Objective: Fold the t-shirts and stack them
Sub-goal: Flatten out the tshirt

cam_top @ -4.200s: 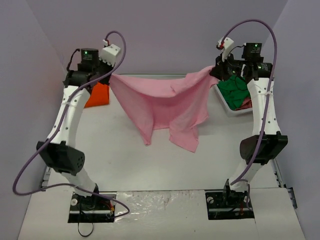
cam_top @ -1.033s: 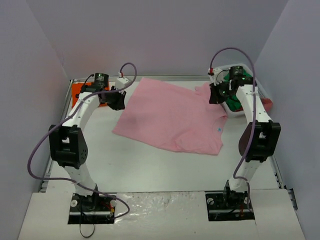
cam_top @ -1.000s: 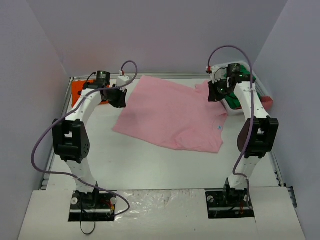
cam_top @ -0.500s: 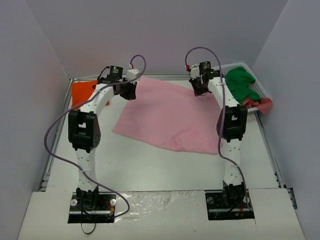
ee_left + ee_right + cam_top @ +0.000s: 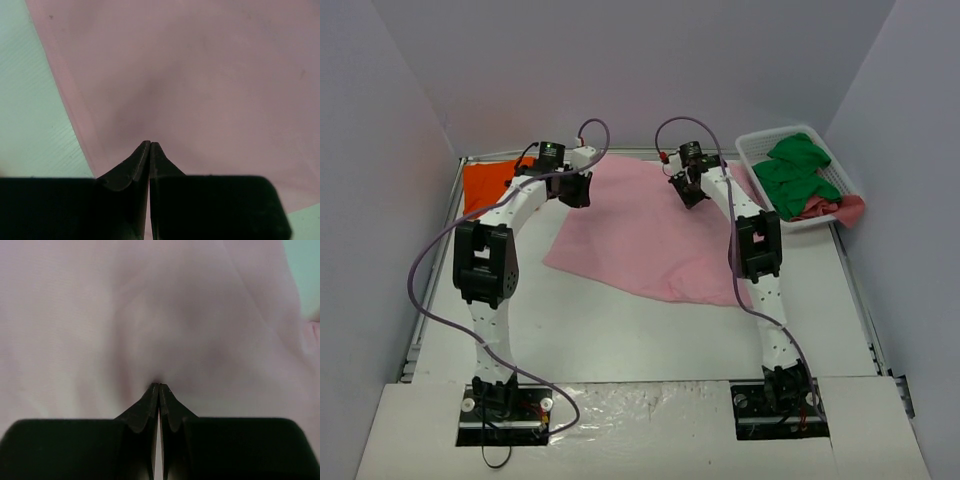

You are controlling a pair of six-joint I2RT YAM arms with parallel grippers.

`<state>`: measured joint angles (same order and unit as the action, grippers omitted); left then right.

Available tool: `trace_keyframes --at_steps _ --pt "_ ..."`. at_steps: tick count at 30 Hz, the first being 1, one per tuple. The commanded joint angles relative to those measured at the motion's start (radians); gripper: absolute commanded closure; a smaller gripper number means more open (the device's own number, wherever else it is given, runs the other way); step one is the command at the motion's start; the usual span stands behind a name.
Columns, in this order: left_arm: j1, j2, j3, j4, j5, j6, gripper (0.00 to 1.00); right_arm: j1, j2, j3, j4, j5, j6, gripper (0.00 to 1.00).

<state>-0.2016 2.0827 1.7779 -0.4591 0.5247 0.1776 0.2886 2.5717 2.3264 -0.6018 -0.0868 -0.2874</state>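
White table (image 5: 620, 330) has the pink t-shirt (image 5: 645, 240) spread flat mid-table, left gripper (image 5: 576, 190) and right gripper (image 5: 688, 194) both shut and empty over its far part (limp, light cloth), so you want hems or corners.

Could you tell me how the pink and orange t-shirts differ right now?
The pink t-shirt lies spread out centrally; the orange t-shirt sits at the far left. The left gripper and right gripper are shut and empty over the pink one; the orange one is untouched. Both are plain cloth.
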Motion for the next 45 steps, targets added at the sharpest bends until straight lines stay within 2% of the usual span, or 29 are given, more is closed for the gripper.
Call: trace_keyframes --at_steps 1,10,14,21,24,30,45 --pt "0.005 -0.105 -0.024 0.037 -0.006 -0.017 0.98 0.055 0.019 -0.008 -0.033 -0.007 0.001 1.0" --pt "0.014 -0.191 -0.113 0.059 -0.043 0.003 0.98 0.156 -0.004 -0.093 -0.046 -0.048 -0.039 1.0" --pt "0.022 -0.226 -0.147 0.068 -0.043 0.0 0.98 0.179 -0.039 -0.179 -0.058 -0.096 -0.088 1.0" --pt "0.024 -0.259 -0.192 0.082 -0.026 -0.01 0.98 0.161 -0.16 -0.375 -0.072 -0.093 -0.148 1.0" --pt "0.024 -0.26 -0.198 0.088 -0.017 -0.021 0.98 0.126 -0.174 -0.389 -0.072 -0.068 -0.145 1.0" --pt "0.024 -0.266 -0.209 0.089 -0.003 -0.033 0.98 0.069 -0.098 -0.273 -0.078 -0.039 -0.124 1.0" --pt "0.028 -0.253 -0.198 0.07 -0.02 -0.027 0.98 0.049 0.228 0.21 -0.089 -0.079 -0.107 1.0"
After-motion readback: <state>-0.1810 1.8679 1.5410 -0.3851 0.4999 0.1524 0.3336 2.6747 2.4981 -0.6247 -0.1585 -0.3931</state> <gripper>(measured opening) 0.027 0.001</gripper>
